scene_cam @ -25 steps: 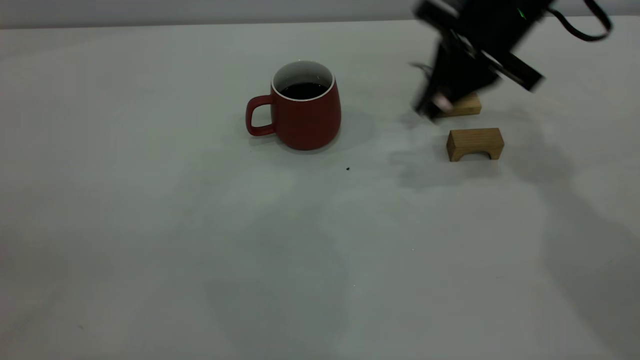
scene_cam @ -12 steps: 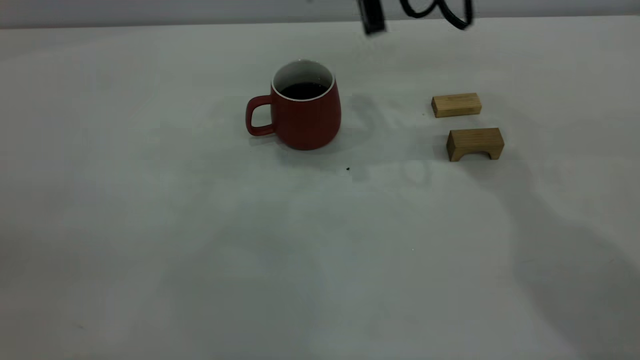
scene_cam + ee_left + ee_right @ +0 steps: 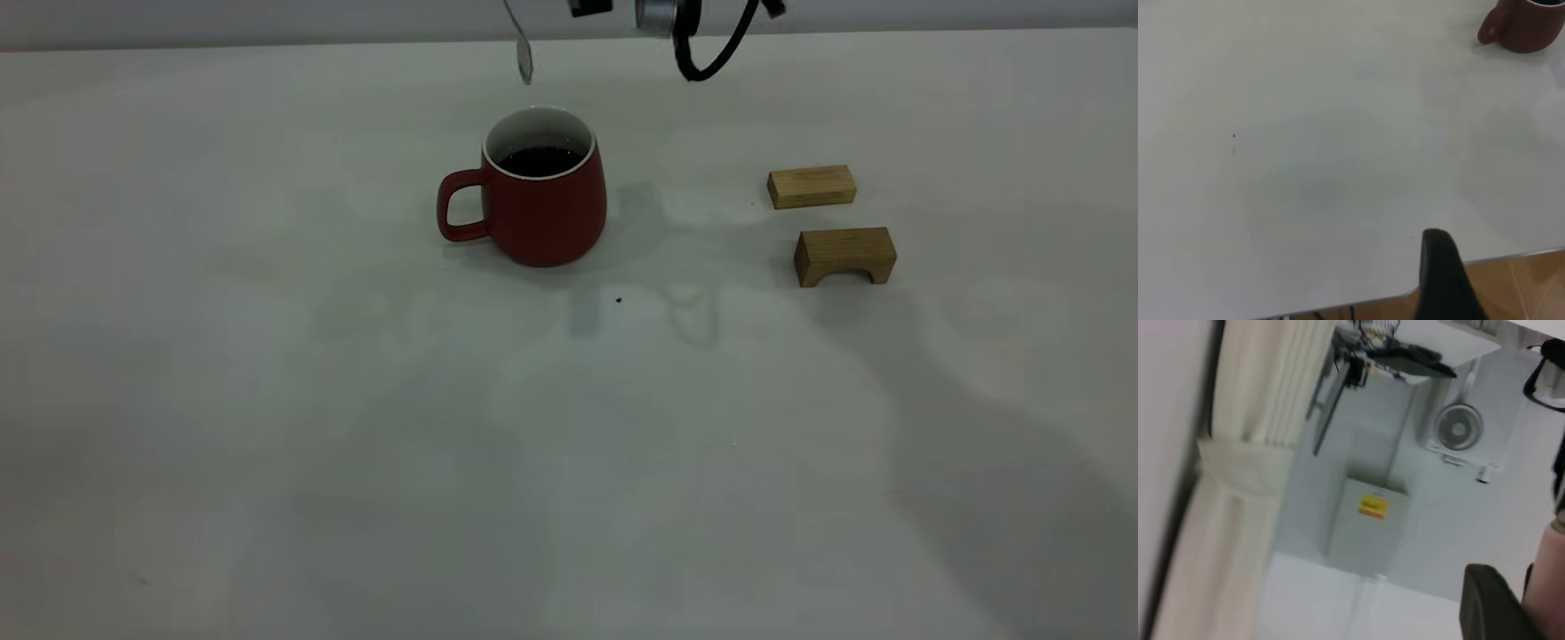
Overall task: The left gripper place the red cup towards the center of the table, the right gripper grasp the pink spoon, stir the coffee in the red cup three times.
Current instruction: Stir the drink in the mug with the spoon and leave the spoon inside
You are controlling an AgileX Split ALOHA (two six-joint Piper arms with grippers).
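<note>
**Ops2:** Status on the cup?

**Me:** The cup [image 3: 542, 200] is upright on the counter [image 3: 267, 400], in the far half of my exterior view and roughly mid-width. Its handle points to 9 o'clock. The coffee [image 3: 540, 161] sits well below the white rim.

**Ops2:** Spoon?

**Me:** The spoon [image 3: 524, 58] is in the air, bowl down, at about 12 o'clock from the cup and clear of the rim. Its stem runs up out of frame. In the right wrist view I see the pink handle beside a dark finger.

**Ops2:** Jaws?

**Me:** The right gripper [image 3: 1515, 593] has its jaws clamped on the spoon handle. It's high up, so the exterior view only catches the grey round part [image 3: 658, 16] and a cable loop [image 3: 707, 58] at the top edge. The left gripper [image 3: 1439, 253] is open. It's well apart from the cup, near a counter edge.

**Ops2:** Anything else on the counter?

**Me:** Two wooden blocks at 3 o'clock from the cup. The plain block [image 3: 811, 187] is farther back and the arched block [image 3: 845, 256] is nearer. There's also a dark speck [image 3: 619, 300] at 5 o'clock from the cup.
</note>
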